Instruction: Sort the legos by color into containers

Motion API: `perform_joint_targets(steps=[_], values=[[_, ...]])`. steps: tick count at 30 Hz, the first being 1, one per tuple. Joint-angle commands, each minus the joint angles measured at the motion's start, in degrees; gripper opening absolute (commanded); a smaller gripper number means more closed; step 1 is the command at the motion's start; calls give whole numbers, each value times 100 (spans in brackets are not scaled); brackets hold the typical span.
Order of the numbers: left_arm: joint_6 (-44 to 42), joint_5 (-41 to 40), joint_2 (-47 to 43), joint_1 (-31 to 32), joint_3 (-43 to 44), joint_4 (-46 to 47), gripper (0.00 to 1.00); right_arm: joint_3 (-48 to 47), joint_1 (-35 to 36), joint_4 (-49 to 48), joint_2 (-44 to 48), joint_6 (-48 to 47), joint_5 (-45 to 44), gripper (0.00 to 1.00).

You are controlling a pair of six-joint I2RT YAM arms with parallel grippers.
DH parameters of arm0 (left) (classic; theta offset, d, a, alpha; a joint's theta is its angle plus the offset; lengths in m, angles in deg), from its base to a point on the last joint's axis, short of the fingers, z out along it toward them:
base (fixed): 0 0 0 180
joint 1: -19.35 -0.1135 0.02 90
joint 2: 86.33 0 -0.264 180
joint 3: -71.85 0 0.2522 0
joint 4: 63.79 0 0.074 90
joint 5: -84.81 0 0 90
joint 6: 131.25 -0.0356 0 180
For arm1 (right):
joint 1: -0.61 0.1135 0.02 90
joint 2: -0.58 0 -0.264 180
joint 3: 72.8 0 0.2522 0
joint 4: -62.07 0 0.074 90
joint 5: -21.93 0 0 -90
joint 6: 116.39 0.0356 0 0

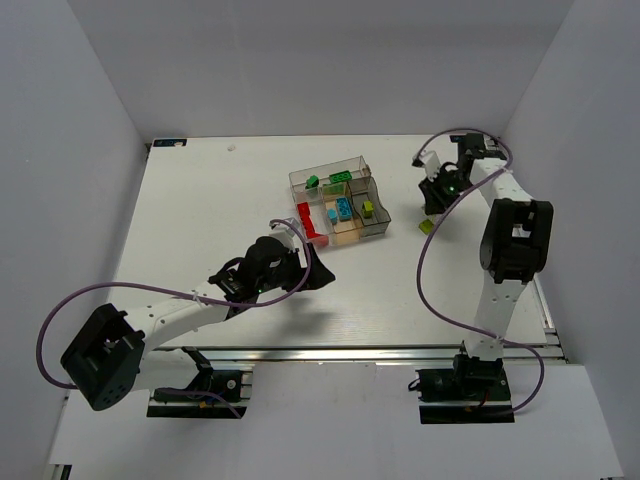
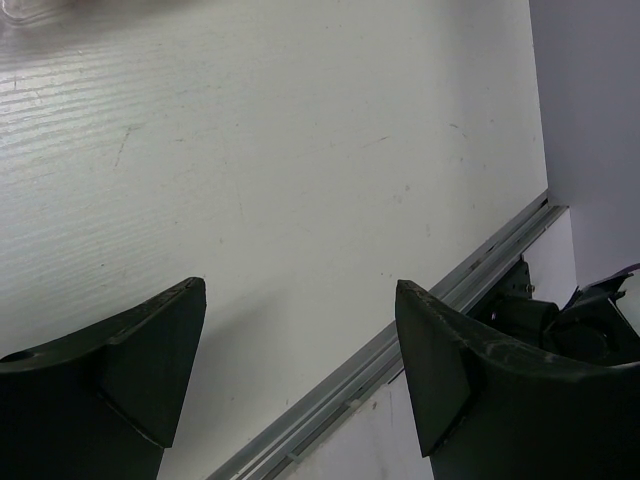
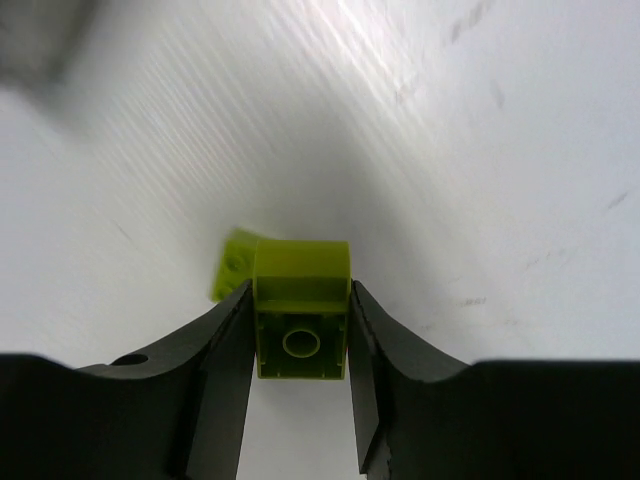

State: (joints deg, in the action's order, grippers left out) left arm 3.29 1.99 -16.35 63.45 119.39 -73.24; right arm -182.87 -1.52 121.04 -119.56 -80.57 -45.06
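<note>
White table (image 1: 200, 220), white-walled enclosure. Left gripper (image 2: 300, 330): jaws apart, empty, over bare surface near of the bins. Clear plastic joined rectangular containers (image 1: 330, 168), centre-far, hold coloured bricks. Right gripper (image 3: 300, 295): clamped on lime yellow-green studded brick (image 3: 300, 345), right of the bins. Advice: lift clear, carry left, release low beside the binned lime brick (image 1: 368, 208).

Table (image 1: 200, 220) white, faint streaks. Bins (image 1: 300, 181) clear, some smoky, one tan. Green bricks (image 1: 340, 178), cyan bricks (image 1: 344, 208), red bricks (image 1: 304, 213). Held brick (image 3: 300, 335) lime; loose brick (image 1: 426, 226) lime. Left gripper (image 2: 300, 290), right gripper (image 3: 300, 290) black. Cables (image 1: 150, 290) purple. Walls (image 1: 320, 70) pale grey.
</note>
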Motion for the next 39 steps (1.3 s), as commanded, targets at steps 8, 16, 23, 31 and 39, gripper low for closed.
perform_joint_targets(steps=[8,16,23,31,39], values=[[-68,-85,-159,29,138,-36,86,-1178,1389,-399,184,1936,1084,3],[-50,-129,-230,29,146,-71,86,-1321,1681,-505,-124,2218,934,38],[-120,-6,60,29,322,8,86,-1136,1619,-627,34,2464,960,58],[-103,-85,-106,29,200,8,86,-442,1138,-1146,500,3210,-286,43],[-59,-85,-160,29,67,60,86,385,600,-953,605,2720,-674,57]])
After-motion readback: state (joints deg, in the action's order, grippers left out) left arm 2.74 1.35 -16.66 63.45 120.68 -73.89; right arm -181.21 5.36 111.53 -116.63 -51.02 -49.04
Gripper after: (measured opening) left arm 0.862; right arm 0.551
